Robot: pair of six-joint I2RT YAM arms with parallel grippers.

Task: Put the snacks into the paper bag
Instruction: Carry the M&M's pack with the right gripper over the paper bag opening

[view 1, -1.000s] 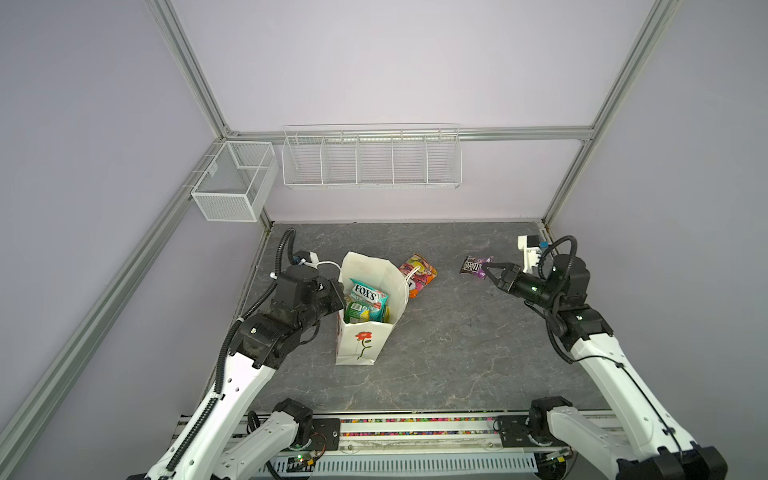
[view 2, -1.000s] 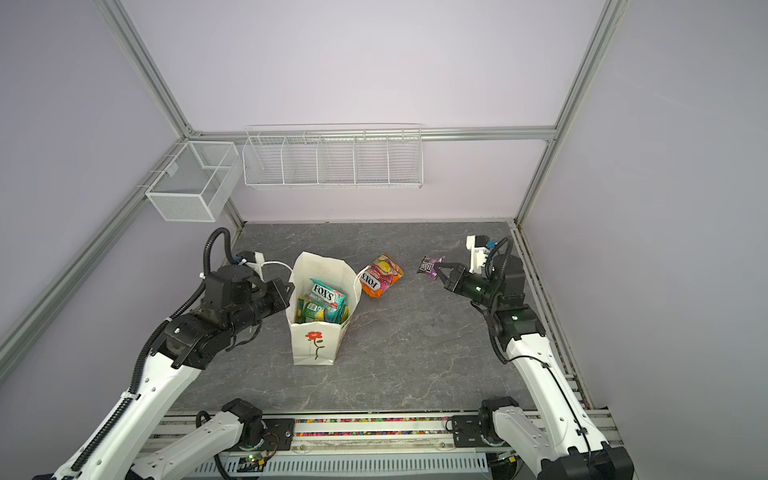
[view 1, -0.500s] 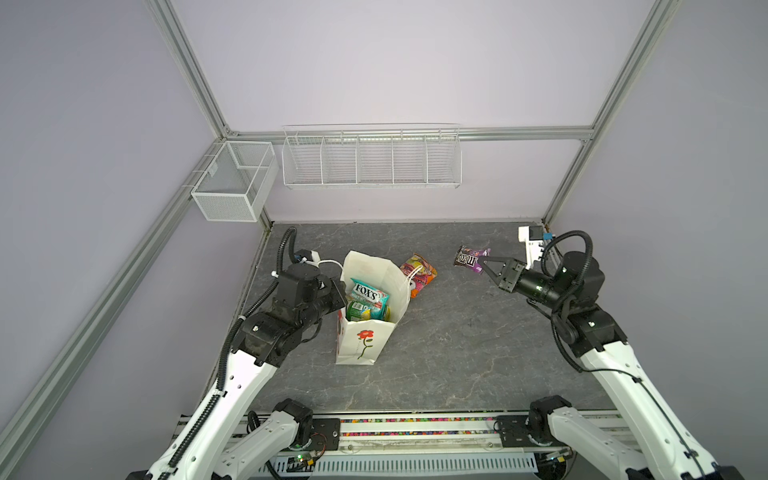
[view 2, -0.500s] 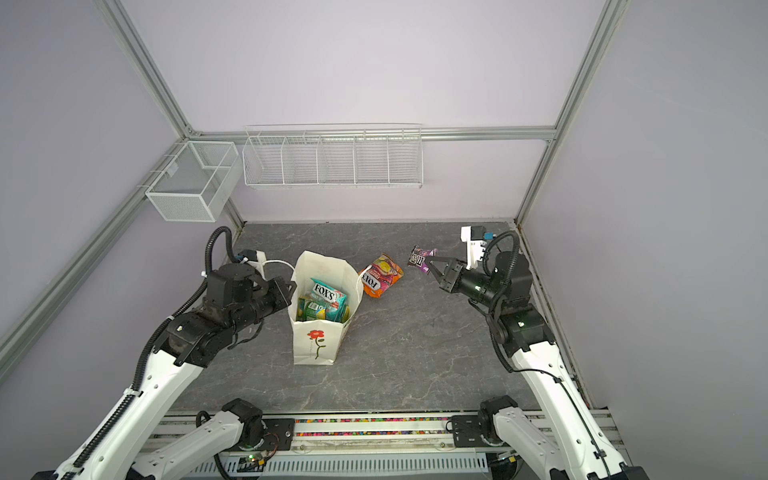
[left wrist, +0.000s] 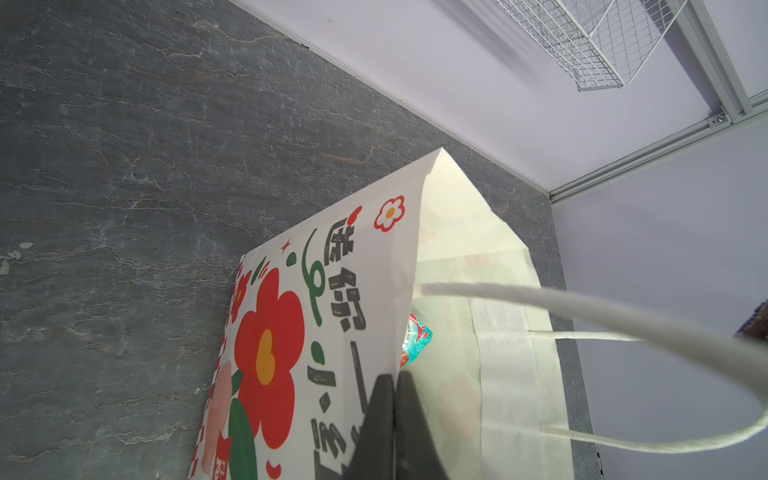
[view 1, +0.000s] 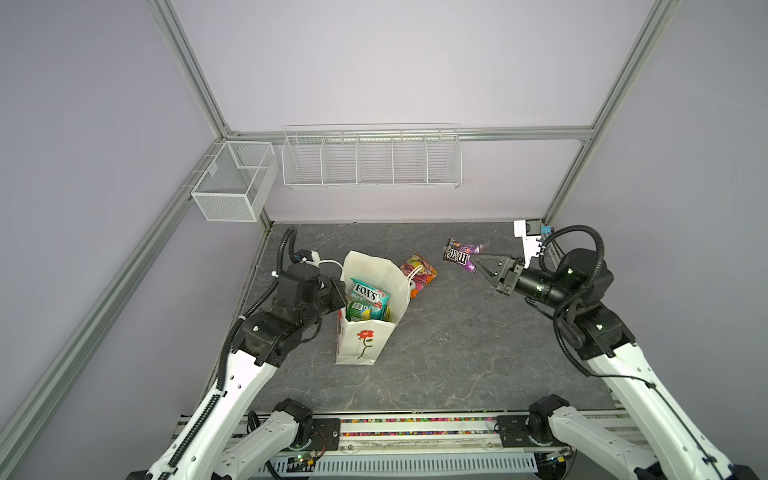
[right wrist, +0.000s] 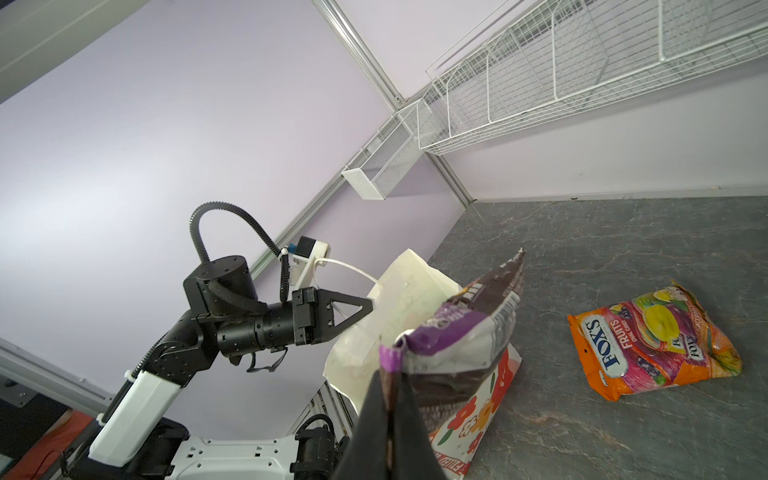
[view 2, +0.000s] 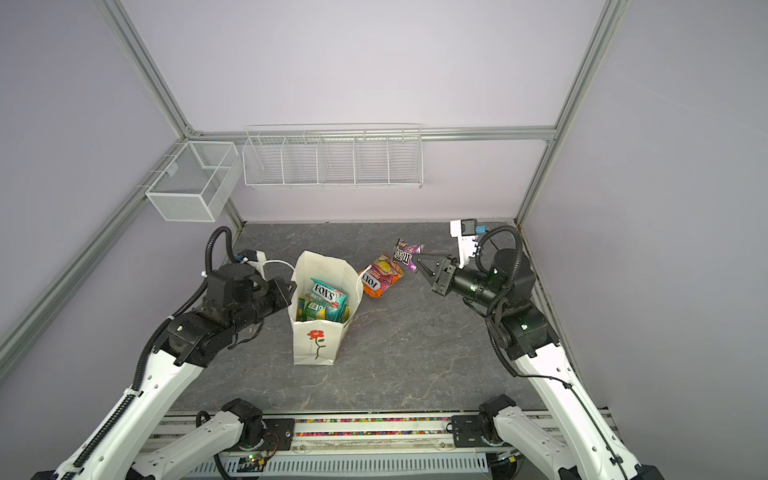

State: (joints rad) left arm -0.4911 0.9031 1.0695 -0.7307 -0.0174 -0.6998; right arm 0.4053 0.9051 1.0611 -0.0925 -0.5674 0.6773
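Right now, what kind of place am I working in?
Probably a lab robot cell: aluminium frame posts around plain lilac walls, a white wire basket on the back wall, a grey stone-pattern tabletop.

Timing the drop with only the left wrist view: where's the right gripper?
Observer: The right gripper is shut on the purple packet, right of the bag, not yet over it.
Operator: Anything else outside it?
Observer: One orange packet, lying by the bag's right side.
Operator: What's inside besides teal?
Observer: A green packet under the teal packet.
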